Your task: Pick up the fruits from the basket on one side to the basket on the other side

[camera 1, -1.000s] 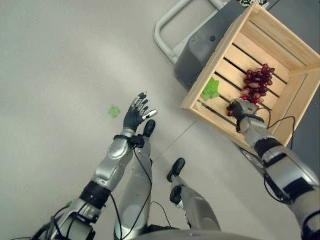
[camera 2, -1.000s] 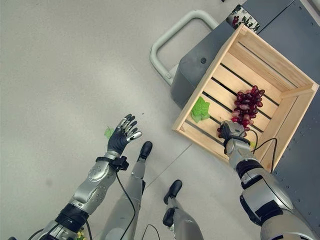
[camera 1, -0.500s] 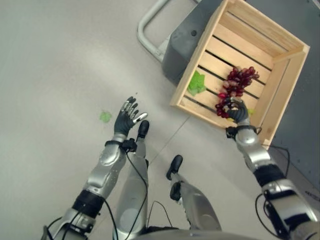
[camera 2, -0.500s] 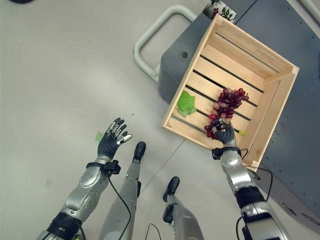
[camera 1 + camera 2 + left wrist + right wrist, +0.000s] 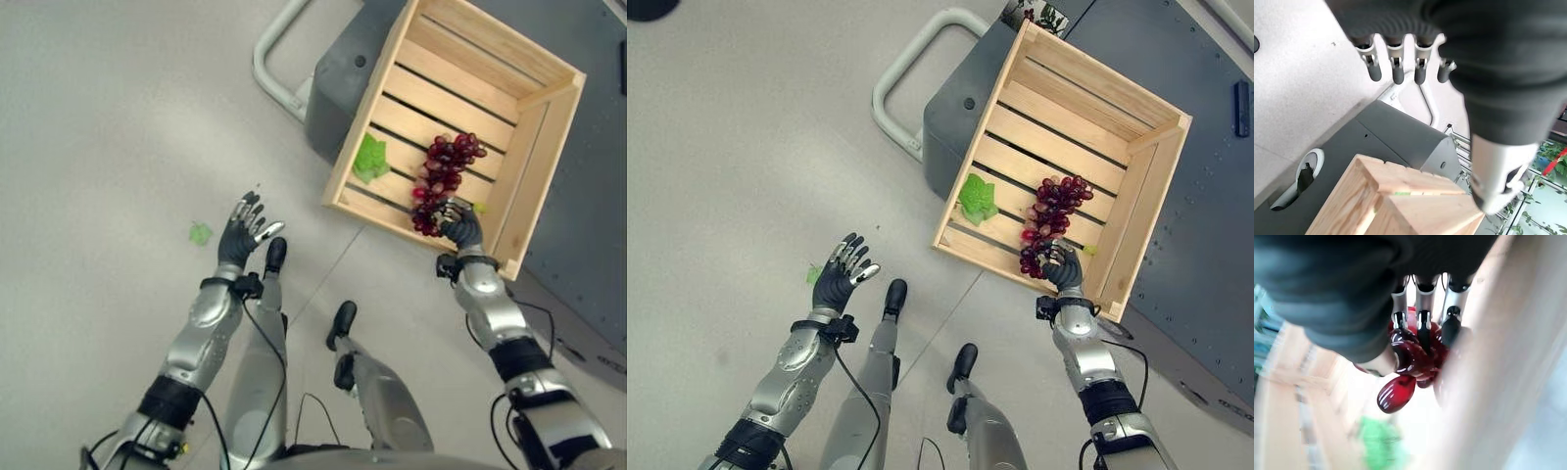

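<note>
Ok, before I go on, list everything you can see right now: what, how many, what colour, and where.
wooden crate: one, pale slatted wood, set on the grey unit, to the robot's right.
bunch of grapes: one, dark red, inside the crate near its front wall, its lower end in the right hand.
leaf: one, green, on the crate floor, near its left front corner.
small leaf: one, green, on the floor left of the left hand.
grey unit: one, dark grey, under the crate, with a pale loop handle.
floor: light grey.
right hand: at the crate's front wall, fingers curled round the lowest grapes.
left hand: raised over the floor, fingers spread, holding nothing.
</note>
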Motion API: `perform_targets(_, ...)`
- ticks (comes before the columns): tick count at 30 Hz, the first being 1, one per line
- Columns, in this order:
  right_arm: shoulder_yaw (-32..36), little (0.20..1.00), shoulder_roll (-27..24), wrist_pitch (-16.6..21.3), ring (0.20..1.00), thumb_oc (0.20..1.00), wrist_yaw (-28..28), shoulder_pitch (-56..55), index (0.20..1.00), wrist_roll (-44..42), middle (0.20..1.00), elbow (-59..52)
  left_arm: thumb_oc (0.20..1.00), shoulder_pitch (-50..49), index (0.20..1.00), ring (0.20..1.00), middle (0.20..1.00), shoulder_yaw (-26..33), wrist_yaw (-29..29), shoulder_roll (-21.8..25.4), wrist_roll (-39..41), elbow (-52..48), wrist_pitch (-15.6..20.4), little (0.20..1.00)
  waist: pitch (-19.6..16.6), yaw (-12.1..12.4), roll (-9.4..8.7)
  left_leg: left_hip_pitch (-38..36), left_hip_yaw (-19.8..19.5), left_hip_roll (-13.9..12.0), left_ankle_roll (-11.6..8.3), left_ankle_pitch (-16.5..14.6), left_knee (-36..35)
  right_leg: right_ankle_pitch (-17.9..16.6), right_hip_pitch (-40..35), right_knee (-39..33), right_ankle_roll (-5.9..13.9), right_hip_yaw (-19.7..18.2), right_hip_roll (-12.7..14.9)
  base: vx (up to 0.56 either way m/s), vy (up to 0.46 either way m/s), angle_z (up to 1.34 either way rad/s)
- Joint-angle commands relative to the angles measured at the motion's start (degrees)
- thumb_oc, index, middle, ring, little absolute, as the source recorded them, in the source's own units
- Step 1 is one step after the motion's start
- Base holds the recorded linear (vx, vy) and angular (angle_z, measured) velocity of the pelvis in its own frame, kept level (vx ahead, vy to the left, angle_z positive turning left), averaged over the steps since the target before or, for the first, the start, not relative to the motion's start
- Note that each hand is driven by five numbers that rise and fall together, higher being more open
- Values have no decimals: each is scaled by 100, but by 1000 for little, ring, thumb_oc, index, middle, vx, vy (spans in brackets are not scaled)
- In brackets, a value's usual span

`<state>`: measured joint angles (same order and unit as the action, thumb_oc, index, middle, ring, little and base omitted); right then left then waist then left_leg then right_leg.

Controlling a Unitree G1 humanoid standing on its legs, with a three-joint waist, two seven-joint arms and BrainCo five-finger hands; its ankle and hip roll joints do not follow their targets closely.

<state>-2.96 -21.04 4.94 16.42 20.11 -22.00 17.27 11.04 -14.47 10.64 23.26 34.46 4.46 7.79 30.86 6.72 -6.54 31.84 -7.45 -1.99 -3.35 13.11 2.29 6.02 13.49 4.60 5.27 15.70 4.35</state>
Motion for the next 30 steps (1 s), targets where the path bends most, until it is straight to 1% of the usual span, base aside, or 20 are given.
perform_targets(1,329,200,-365,554,200,200,-13,-60,200,-398,200,-682,1000,-222,1000,1000,1000,213,-147,-211,-351,-428,84,1000,-106,-219,200,-134,183,-199,-371,-955,644,377,259,413,175,-204,463,0,2,-8)
perform_targets(4,627,200,-548,749,200,200,144,161,200,-511,200,-1054,1000,-208,1000,1000,1000,232,-149,-229,-377,-414,100,1000,-106,-244,207,-194,207,-208,-365,-938,638,343,234,414,187,-235,468,2,0,-8)
perform_targets(5,630,200,-553,747,200,200,147,165,200,-512,200,-1055,1000,-200,1000,1000,1000,230,-149,-232,-376,-411,102,1000,-106,-242,213,-189,206,-209,-364,-932,634,337,240,410,187,-234,467,-9,8,-8)
perform_targets(6,749,200,-705,816,200,200,190,317,200,-581,200,-1143,1000,-195,1000,1000,1000,219,-151,-229,-423,-366,95,1000,-106,-247,205,-251,215,-209,-359,-957,646,347,188,424,189,-250,476,5,3,-5)
perform_targets(8,750,200,-713,818,200,200,189,325,200,-585,200,-1137,1000,-187,1000,1000,1000,217,-151,-234,-424,-362,96,1000,-106,-246,210,-246,216,-210,-358,-951,642,341,194,420,190,-252,475,0,0,0)
perform_targets(9,814,200,-885,862,200,200,217,498,200,-678,200,-1141,1000,-161,1000,1000,1000,193,-156,-237,-455,-281,96,1000,-106,-252,206,-303,225,-217,-359,-963,636,339,146,415,195,-267,479,0,0,0)
perform_targets(12,849,200,-1156,847,200,200,213,700,200,-666,200,-1143,1000,-114,1000,1000,1000,162,-169,-196,-557,-200,81,1000,-106,-253,177,-394,237,-224,-364,-978,635,347,73,410,199,-282,476,0,0,0)
perform_targets(13,834,200,-1325,827,200,200,233,844,200,-656,200,-1139,1000,-68,1000,1000,1000,136,-182,-191,-571,-158,82,1000,-106,-248,161,-457,245,-226,-363,-990,634,353,11,403,205,-287,481,0,0,0)
perform_targets(15,823,200,-1413,824,200,200,237,917,200,-658,200,-1122,1000,-67,1000,1000,1000,126,-190,-192,-576,-144,77,1000,-106,-251,158,-489,254,-230,-362,-998,629,351,-15,403,209,-283,486,0,0,0)
perform_targets(16,780,200,-1582,792,200,200,236,1062,200,-663,200,-1091,1000,-50,1000,1000,1000,99,-199,-174,-596,-123,67,1000,-106,-242,144,-543,254,-228,-361,-1004,631,356,-62,407,209,-292,484,0,0,0)
perform_targets(17,771,200,-1591,795,200,200,234,1075,200,-669,200,-1078,1000,-49,1000,1000,1000,101,-200,-181,-596,-121,68,1000,-106,-244,147,-547,256,-229,-361,-1005,627,356,-64,404,209,-294,484,0,0,0)
perform_targets(19,763,200,-1729,776,200,200,221,1217,200,-703,200,-1062,1000,-43,1000,1000,1000,97,-211,-164,-611,-121,66,1000,-106,-237,135,-604,265,-228,-361,-1016,631,356,-107,418,211,-294,488,0,0,0)
perform_targets(20,697,200,-1886,760,200,200,185,1375,200,-820,200,-1008,1000,-24,1000,1000,1000,76,-224,-142,-620,-95,57,1000,-106,-237,117,-669,272,-233,-360,-1026,633,363,-162,430,215,-297,490,0,0,0)
perform_targets(22,652,200,-1964,751,200,200,158,1448,200,-870,200,-976,1000,-9,1000,1000,1000,68,-228,-126,-625,-86,52,1000,-106,-231,110,-707,275,-234,-360,-1029,629,365,-197,431,215,-296,490,0,0,0)
perform_targets(23,556,200,-2118,713,200,200,88,1627,200,-996,200,-903,1000,22,1000,1000,1000,53,-240,-89,-654,-85,44,1000,-106,-222,98,-782,284,-243,-362,-1037,626,368,-256,439,215,-296,490,0,0,0)
perform_targets(26,458,200,-2272,700,200,200,2,1787,200,-1152,200,-847,1000,75,1000,1000,1000,57,-242,-49,-714,-106,40,1000,-106,-218,82,-863,289,-251,-368,-1039,613,367,-318,437,219,-308,491,0,0,0)
perform_targets(27,347,200,-2450,641,200,200,-113,1945,200,-1266,200,-829,1000,168,1000,1000,1000,69,-226,18,-813,-163,46,1000,-107,-208,59,-948,296,-263,-381,-1025,589,365,-396,429,226,-306,494,-12,-14,-3)
perform_targets(29,287,200,-2523,626,200,200,-164,2004,200,-1315,200,-818,1000,218,1000,1000,1000,67,-226,40,-882,-187,44,1000,-107,-215,54,-997,306,-267,-383,-1019,567,364,-435,422,225,-309,499,-4,-7,-2)
perform_targets(30,175,200,-2686,563,200,200,-277,2103,200,-1350,200,-811,1000,359,1000,1000,1000,46,-232,135,-1044,-260,65,1000,-156,-228,38,-1041,328,-272,-388,-1014,556,361,-463,436,224,-295,513,0,0,0)
